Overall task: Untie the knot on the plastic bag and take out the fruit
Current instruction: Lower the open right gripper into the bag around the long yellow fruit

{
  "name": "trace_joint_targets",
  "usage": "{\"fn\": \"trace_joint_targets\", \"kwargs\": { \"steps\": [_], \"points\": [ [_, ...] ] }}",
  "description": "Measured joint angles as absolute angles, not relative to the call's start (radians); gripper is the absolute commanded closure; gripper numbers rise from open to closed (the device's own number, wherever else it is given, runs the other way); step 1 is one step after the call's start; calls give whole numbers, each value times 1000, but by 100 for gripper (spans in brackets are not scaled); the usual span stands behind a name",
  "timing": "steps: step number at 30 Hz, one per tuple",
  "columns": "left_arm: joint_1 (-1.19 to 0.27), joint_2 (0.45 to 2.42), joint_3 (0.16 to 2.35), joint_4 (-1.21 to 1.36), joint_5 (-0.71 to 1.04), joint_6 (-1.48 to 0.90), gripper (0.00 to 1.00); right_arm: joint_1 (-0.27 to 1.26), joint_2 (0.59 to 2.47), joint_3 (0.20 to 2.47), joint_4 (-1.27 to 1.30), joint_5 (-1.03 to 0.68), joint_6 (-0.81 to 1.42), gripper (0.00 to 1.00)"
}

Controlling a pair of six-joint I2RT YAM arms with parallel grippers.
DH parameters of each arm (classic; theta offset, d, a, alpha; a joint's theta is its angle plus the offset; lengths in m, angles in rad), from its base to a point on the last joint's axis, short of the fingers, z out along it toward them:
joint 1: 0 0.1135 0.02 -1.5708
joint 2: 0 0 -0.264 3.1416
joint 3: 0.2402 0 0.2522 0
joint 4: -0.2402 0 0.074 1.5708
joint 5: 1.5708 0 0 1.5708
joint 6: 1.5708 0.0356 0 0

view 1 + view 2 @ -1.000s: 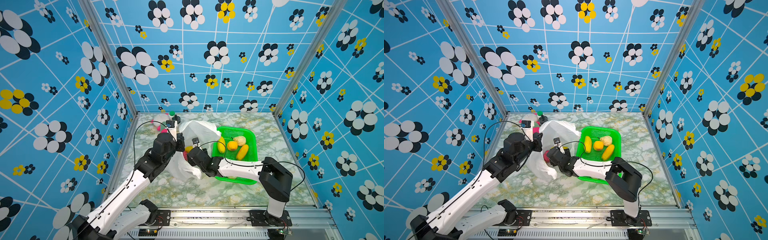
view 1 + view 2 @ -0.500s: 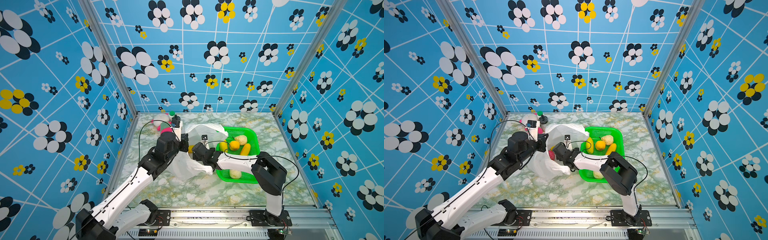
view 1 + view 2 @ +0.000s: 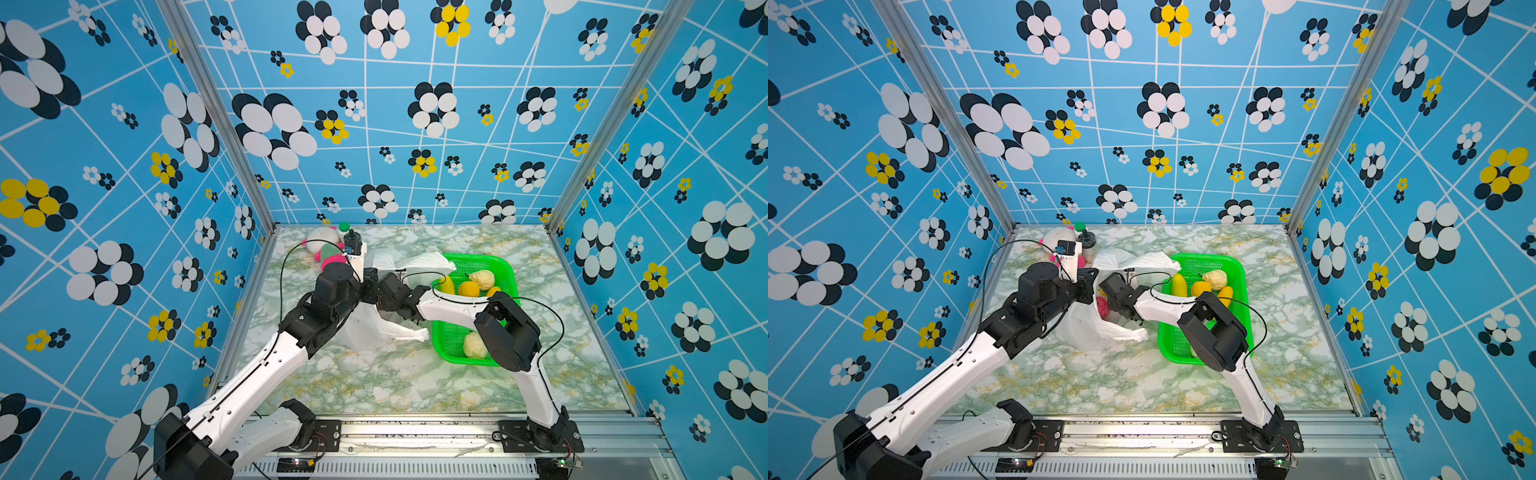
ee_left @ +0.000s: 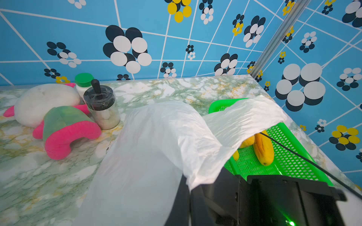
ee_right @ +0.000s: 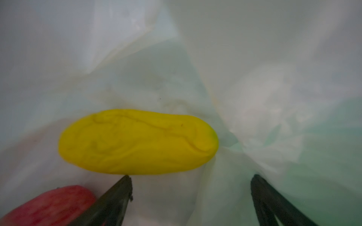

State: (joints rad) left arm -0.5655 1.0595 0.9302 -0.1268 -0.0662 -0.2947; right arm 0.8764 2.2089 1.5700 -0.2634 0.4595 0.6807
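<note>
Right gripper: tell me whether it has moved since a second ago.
Yes. In both top views the right gripper, inside the plastic bag, has shifted toward the back wall, along the left side of the green basket.

My two arms on the rig: white shells, black joints.
The left arm (image 3: pixel 266 374) and right arm (image 3: pixel 449 309) I drive wear white link covers between bulky black joint housings; a thin black cable (image 3: pixel 281 274) loops along each, black base plates (image 3: pixel 327 434) carry silver screws, and the fingers (image 5: pixel 115 197) are slim, black, tapered.

plastic bag (image 4: pixel 147 146) — open, crumpled (white) | fruit (image 5: pixel 137 140) — yellow, red inside
</note>
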Motion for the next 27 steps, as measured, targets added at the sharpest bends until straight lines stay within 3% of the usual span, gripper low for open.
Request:
{"fn": "trace_joint_targets", "kwargs": {
  "steps": [10, 16, 27],
  "points": [
    [-566, 1060, 930, -126, -59, -294, 100, 848, 2241, 1607, -300, 432, 692, 27],
    [-566, 1060, 930, -113, -56, -292, 100, 848, 2149, 1480, -255, 385, 685, 43],
    [-566, 1066, 864, -29, -60, -249, 100, 848, 1832, 1253, -75, 270, 650, 51]
  ]
}}
